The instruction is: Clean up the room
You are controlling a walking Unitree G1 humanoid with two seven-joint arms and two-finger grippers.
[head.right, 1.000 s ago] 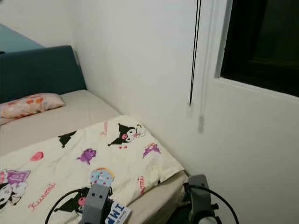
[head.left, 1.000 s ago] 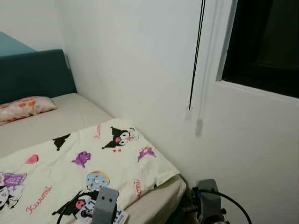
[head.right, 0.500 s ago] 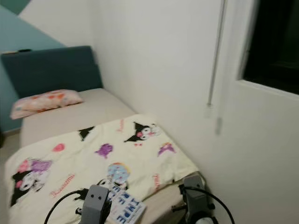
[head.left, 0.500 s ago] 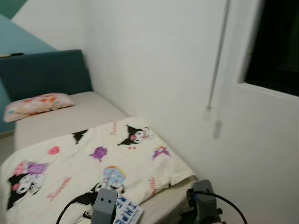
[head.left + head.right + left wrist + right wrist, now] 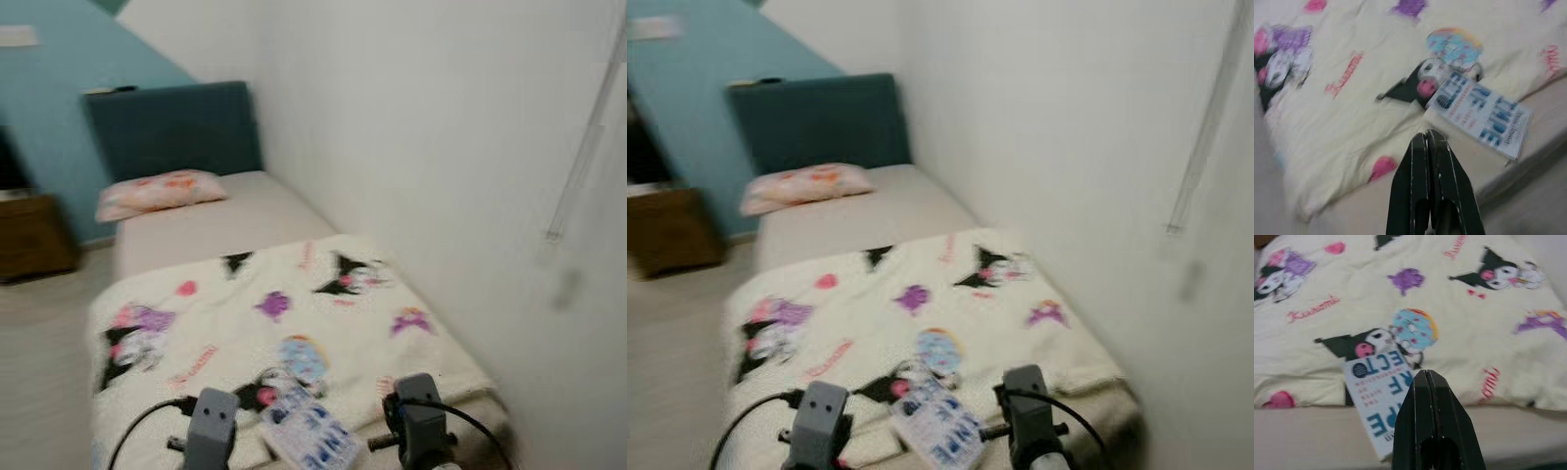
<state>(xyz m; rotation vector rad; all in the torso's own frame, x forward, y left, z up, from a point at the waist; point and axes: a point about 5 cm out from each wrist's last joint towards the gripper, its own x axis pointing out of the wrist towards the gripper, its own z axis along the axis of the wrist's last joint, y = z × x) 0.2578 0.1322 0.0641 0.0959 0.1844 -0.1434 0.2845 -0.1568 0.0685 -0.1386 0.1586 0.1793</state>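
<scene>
In your head views, blurred by motion, a bed (image 5: pixel 245 211) runs along the white wall (image 5: pixel 421 147) toward a dark teal headboard (image 5: pixel 171 127), with a pink patterned pillow (image 5: pixel 157 193) lying just in front of it. A cream blanket (image 5: pixel 284 323) printed with cartoon characters covers the near half of the mattress. A white book (image 5: pixel 312 441) with blue lettering lies flat on the blanket's near edge, between your two wrists. To your left you see a wooden nightstand (image 5: pixel 34 235) against the blue wall (image 5: pixel 59 69), and pale floor (image 5: pixel 39 372) beside the bed. A thin cord (image 5: pixel 583 147) hangs down the white wall on your right.

In your left wrist view, the left gripper (image 5: pixel 1426 139) has its two black fingers pressed together, holding nothing, and it hovers over the blanket's edge. The book lies just beyond the fingertips, a little to one side, resting partly on the blanket and partly on the bare mattress edge.

In your right wrist view, the right gripper (image 5: pixel 1426 377) also has its fingers pressed together with nothing between them. The book sits directly beside and under the fingertips, next to a black character print and a round blue print on the blanket; you cannot tell whether the fingers touch it.
</scene>
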